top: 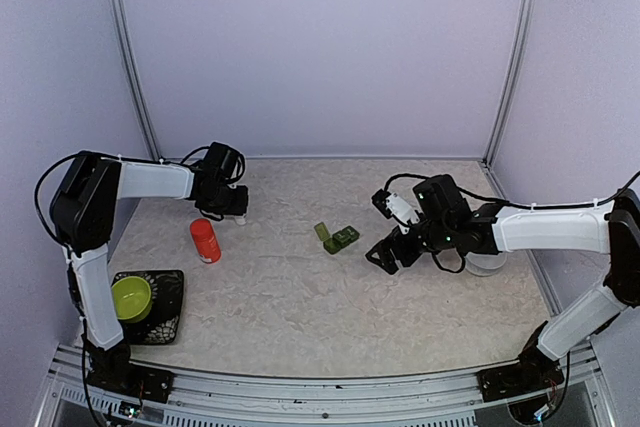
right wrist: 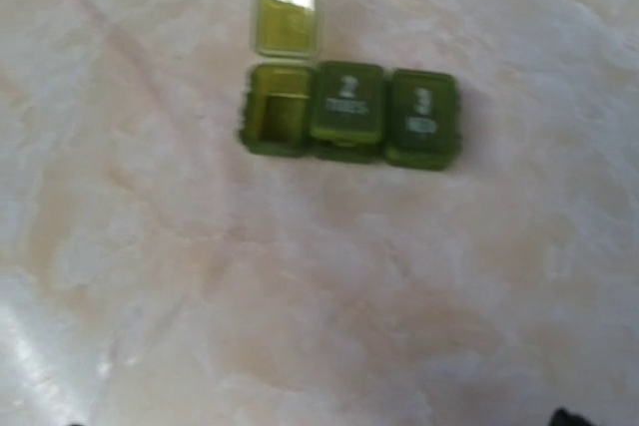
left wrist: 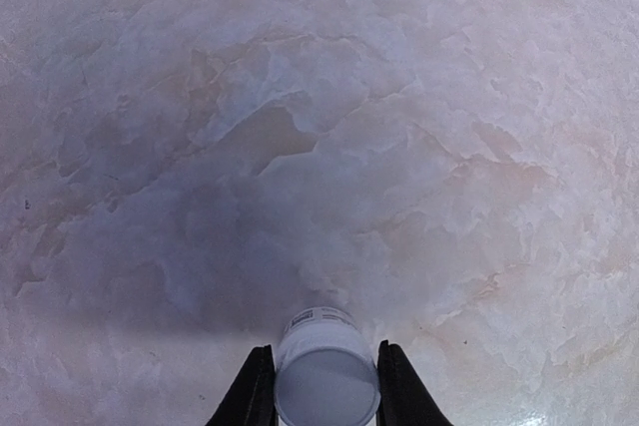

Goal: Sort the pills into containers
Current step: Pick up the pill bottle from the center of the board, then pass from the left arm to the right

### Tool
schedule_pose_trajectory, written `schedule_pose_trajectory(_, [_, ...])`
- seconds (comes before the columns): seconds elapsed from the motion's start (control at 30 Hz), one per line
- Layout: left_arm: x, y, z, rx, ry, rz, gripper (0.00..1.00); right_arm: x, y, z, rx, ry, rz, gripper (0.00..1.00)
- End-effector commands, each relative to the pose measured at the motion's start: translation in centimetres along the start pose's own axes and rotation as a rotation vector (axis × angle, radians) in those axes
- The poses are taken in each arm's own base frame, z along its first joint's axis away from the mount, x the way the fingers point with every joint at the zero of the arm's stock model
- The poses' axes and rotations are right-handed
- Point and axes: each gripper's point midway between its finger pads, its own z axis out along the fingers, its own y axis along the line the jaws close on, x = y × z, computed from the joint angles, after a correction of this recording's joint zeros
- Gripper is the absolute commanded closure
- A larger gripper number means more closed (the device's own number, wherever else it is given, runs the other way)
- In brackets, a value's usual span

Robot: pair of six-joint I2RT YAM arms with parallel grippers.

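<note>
Black fingers (left wrist: 255, 391) of the left gripper (left wrist: 325, 351): set against both sides of a small white bottle (left wrist: 326, 376), gripping it. The bottle's round end faces the wrist camera. Position: over the marbled tabletop (top: 300, 317), toward the far-left corner. From overhead, the gripper head covers part of the bottle.

Right gripper (top: 385, 250): jaws spread wide, nothing between them. Position: low over the tabletop, right of centre, pointed toward the pill box and apart from it.

Pill box (right wrist: 349, 112): dark green, three square cells joined in a short row. It lies flat near the middle of the tabletop, just left of the right gripper. One end cell is open, its translucent lid (right wrist: 288, 9) folded back flat. The other two cells are shut and marked 2 and 3. The wrist view is too blurred to tell whether the open cell holds anything.

Red bottle (top: 205, 240): upright on the left part of the tabletop, near the left gripper on its near side, not touching it.

Black tray (top: 170, 319): near-left corner, beside the left arm's base.

Lime-green bowl (top: 131, 298): seated on the black tray.

White bowl (top: 487, 265): near the right edge, largely covered by the right arm.
</note>
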Motion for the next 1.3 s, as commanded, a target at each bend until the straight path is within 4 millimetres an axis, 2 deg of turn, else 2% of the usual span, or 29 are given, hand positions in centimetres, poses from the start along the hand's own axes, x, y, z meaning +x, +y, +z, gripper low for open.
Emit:
schedule_pose_trajectory(0.0, [-2.5,-3.8,-3.6,0.11,-0.072,0.049,0.88,-2.5,2.5,-1.7,-0.122,-0.103,-0.036,0.0])
schedule_pose_trajectory(0.17, [-2.6,-9.0,-7.9,0.257,-0.112,0.139,0.9,-3.8,6.5,-3.7,-0.352,-0.172,-0.07,0.01])
schedule_pose_trajectory(0.3, [-1.8,-14.4,-12.8,0.442,-0.155,0.244,0.9,-4.9,8.9,-6.0,-0.498,-0.233,-0.091,0.01])
schedule_pose_trajectory(0.47, [0.9,-20.7,-18.7,0.69,-0.159,0.367,0.9,-6.1,10.1,-8.1,-0.573,-0.3,-0.125,0.01])
schedule_pose_trajectory(0.63, [3.4,-25.0,-24.2,0.892,-0.162,0.468,0.9,-6.6,10.9,-9.2,-0.627,-0.336,-0.146,0.01])
schedule_pose_trajectory(0.7, [4.3,-26.2,-26.3,0.96,-0.169,0.5,0.9,-6.8,11.3,-9.7,-0.651,-0.355,-0.159,0.01])
schedule_pose_trajectory(0.9, [5.4,-27.8,-30.7,1.104,-0.218,0.548,0.9,-6.8,12.7,-11.2,-0.76,-0.412,-0.195,0.01])
schedule_pose_trajectory(1.03, [5.6,-28.2,-32.4,1.153,-0.247,0.552,0.9,-7.0,13.5,-11.8,-0.829,-0.447,-0.199,0.04])
schedule_pose_trajectory(1.27, [5.6,-28.5,-34.2,1.213,-0.299,0.533,0.89,-8.3,14.6,-14.9,-0.941,-0.612,-0.224,0.06])
